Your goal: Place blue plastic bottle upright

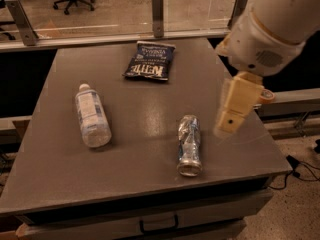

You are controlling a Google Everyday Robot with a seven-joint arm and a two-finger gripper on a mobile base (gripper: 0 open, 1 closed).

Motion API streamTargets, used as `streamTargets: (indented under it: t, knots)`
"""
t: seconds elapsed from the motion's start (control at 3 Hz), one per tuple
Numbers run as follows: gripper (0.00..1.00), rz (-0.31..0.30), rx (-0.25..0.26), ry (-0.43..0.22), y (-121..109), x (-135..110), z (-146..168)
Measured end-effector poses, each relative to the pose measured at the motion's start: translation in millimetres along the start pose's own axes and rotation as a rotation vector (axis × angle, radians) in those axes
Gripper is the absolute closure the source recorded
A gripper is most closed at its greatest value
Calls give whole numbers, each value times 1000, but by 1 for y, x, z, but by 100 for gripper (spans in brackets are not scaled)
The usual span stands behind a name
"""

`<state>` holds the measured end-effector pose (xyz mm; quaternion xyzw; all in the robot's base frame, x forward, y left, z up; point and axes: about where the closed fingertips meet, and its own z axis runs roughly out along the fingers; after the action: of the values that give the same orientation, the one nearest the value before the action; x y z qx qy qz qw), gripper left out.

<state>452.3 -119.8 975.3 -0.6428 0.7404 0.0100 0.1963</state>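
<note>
The blue plastic bottle [92, 115] lies on its side on the left part of the grey table [135, 169], white cap pointing away from me, label facing up. My gripper [233, 109] hangs above the table's right side, well to the right of the bottle and just right of the dented silver-blue bottle [189, 145]. It holds nothing that I can see. The white arm fills the upper right corner.
A flat dark blue chip bag [148, 61] lies at the back middle of the table. The capless silver-blue bottle lies on its side near the front edge. A glass barrier with metal posts [158, 7] runs behind the table. Cables lie on the floor at right.
</note>
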Motion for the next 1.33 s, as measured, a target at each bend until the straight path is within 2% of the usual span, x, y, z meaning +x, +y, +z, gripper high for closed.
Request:
streamTargets:
  t: [0.33, 0.67, 1.33]
  knots:
    - [0, -97, 6, -94, 3, -87, 25]
    - [0, -149, 22, -183, 3, -169, 42]
    - [0, -140, 41, -202, -2, -176, 45]
